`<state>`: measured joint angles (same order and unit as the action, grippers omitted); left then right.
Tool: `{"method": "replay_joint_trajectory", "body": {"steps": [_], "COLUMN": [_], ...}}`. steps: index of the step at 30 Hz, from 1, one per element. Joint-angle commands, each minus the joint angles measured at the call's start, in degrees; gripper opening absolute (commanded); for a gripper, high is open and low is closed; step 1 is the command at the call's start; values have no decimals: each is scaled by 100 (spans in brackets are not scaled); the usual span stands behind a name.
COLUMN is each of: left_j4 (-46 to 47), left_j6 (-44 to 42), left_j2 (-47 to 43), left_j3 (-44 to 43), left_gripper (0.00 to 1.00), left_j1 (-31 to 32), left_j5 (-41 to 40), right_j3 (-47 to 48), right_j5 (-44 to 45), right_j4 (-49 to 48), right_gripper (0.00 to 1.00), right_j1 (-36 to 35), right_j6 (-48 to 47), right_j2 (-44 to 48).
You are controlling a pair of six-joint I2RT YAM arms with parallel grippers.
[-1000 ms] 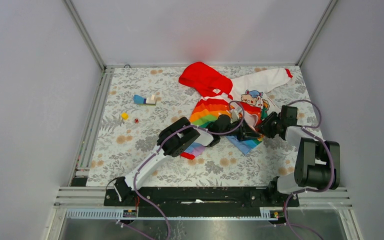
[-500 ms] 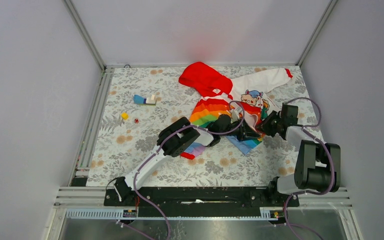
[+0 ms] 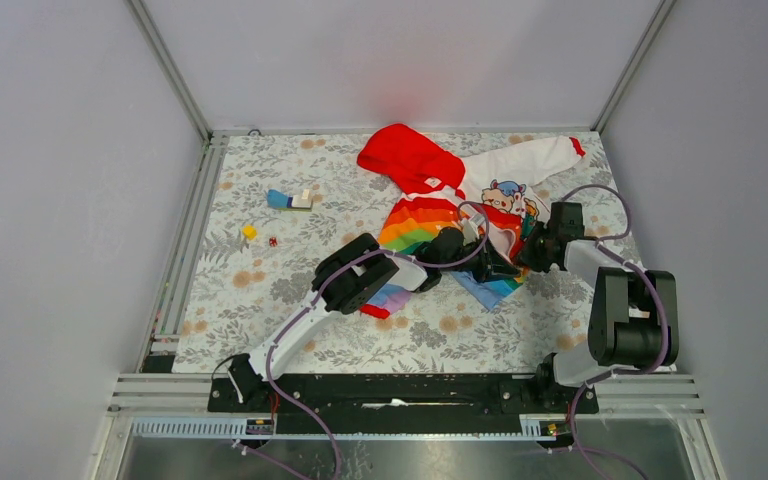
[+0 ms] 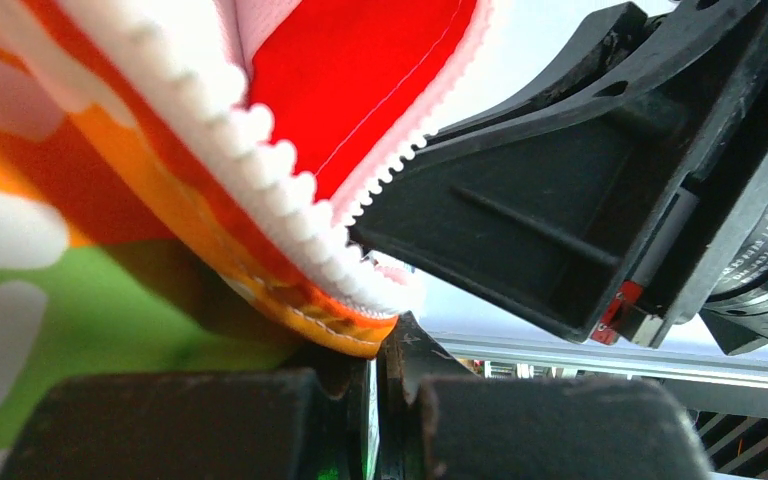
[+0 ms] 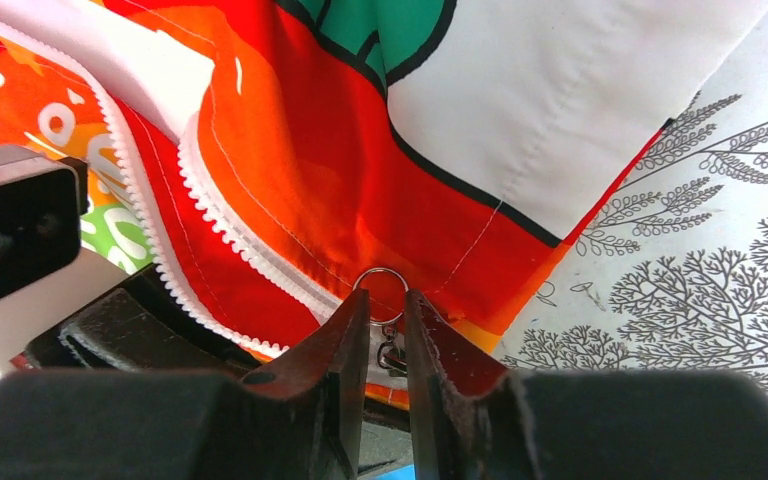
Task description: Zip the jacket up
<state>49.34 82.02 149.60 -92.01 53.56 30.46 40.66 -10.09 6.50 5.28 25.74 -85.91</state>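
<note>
The jacket [image 3: 430,222] lies on the floral mat, its red hood [image 3: 405,155] at the back and a white sleeve [image 3: 525,158] reaching to the back right. My left gripper [image 3: 493,268] is shut on the orange bottom hem [image 4: 355,335] beside the white zipper teeth [image 4: 260,170]. My right gripper [image 3: 532,250] is right next to it. In the right wrist view its fingers [image 5: 345,335] are part open around the metal ring of the zipper pull [image 5: 381,293], low on the red front panel. The two rows of zipper teeth [image 5: 210,205] spread apart above it.
A blue and white block [image 3: 290,200], a small yellow block [image 3: 249,232] and a tiny red piece [image 3: 272,241] lie on the mat at the left. Aluminium rails [image 3: 185,250] edge the mat on the left. Grey walls close in the back and sides.
My right wrist has shifted a little towards the back and left, staying at the jacket's lower front. The left arm and the jacket have not visibly moved.
</note>
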Motion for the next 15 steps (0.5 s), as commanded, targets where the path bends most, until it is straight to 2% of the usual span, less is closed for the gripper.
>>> {"method": "replay_joint_trajectory", "body": {"steps": [1,6,8,10,14,15], "left_j4": [-1234,-1234,-1234,-1239,-1241,-1243], "left_j6": [210,159,142,132,90,69], "left_j2": [335,315,332,349,360,359], "left_j3": [228,209,196,179,167,167], "left_gripper": [0,0,0,0,0,0], "left_j1": [-39,-30,-34,-38,-39,-34], "left_j5": [-107,-117,-126,-123,-118,-117], "right_j3": [37,-105,-203,-287,-320,-328], "right_j5": [122,-172,-347,-605,-828,-810], "right_j4": [88,-17,-225,-472,-878,-921], "right_gripper": [28,31,29,22,0,0], "right_j1": [-62,-88,-88,-88,-88,-88], "right_j6": [-163,-51,51,238,557,601], "right_j2": [-90,-61,-26,-22,25,83]}}
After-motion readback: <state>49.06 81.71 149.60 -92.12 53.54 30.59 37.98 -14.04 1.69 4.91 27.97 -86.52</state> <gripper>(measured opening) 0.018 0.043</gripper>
